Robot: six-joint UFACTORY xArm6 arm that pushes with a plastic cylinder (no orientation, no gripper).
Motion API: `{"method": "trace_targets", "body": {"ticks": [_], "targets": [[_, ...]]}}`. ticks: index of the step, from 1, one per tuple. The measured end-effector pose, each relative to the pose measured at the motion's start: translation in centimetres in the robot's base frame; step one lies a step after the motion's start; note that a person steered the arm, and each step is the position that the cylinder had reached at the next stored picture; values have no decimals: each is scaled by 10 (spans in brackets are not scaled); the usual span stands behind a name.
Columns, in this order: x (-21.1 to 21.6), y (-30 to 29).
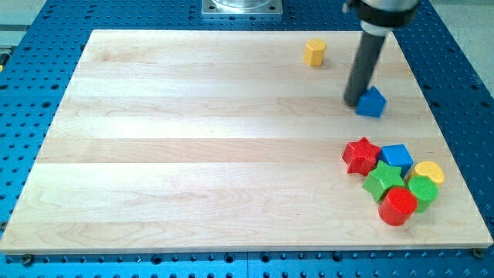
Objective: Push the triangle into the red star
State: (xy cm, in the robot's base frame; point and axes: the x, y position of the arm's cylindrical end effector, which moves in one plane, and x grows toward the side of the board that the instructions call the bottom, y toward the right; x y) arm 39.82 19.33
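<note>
The board was a pale wooden top resting on a blue perforated base. The arm carried no hand or jaws; it ended in a plain dark rod, so nothing was held. My tip stood in the upper right of the frame, touching or just beside the left edge of the blue triangle, on its upper-left side.

The red star lay below the triangle, at the right of the frame, well apart from it. The star formed the upper-left member of a tight cluster. Just to its right sat a blue cube. A green star lay below and between those two, touching or nearly touching the red star. A yellow block, shape uncertain, sat at the cluster's right edge, with a green block under it and a red cylinder-like block lowest.

A yellow hexagonal block stood alone near the top edge, left of the rod.
</note>
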Motion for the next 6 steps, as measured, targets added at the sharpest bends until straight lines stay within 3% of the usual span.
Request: {"method": "trace_targets", "body": {"ticks": [2,3,5,6], "targets": [[-16,25],[1,49],[68,-8],[64,-16]]}}
